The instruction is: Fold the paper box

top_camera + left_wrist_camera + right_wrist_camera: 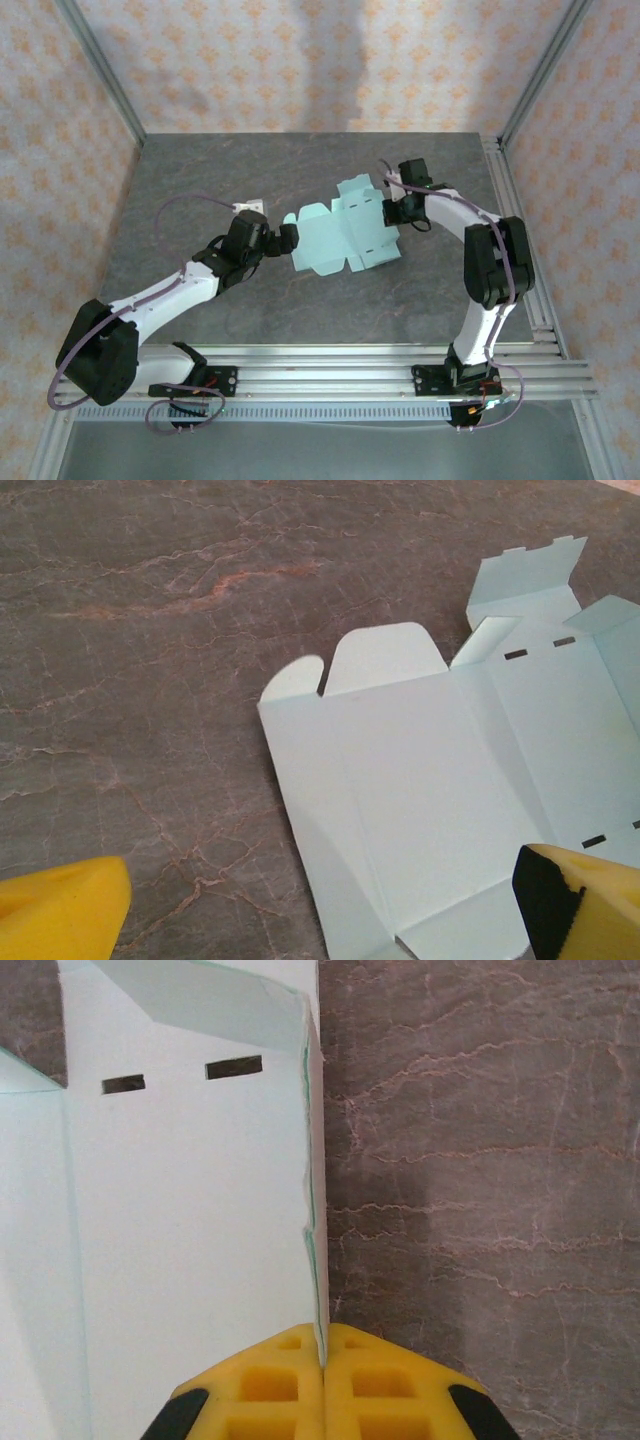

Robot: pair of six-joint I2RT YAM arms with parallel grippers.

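With the box (340, 235) lying mid-table, mostly flat, and the right gripper (323, 1360) clamped tight on its right flap (312, 1160), swing that flap slowly up and inward. Lower the left gripper (288, 238), wide apart and empty at the left end, onto the base panel (420, 790) to stop sliding.

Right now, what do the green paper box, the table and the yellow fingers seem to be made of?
Paper box: thin matte card, probably; sharp creases, clean cut slots.
Table: grey stone look with pale veins, perhaps only printed laminate.
Fingers: yellow moulded plastic or rubber, likely; square pockets in the surface.
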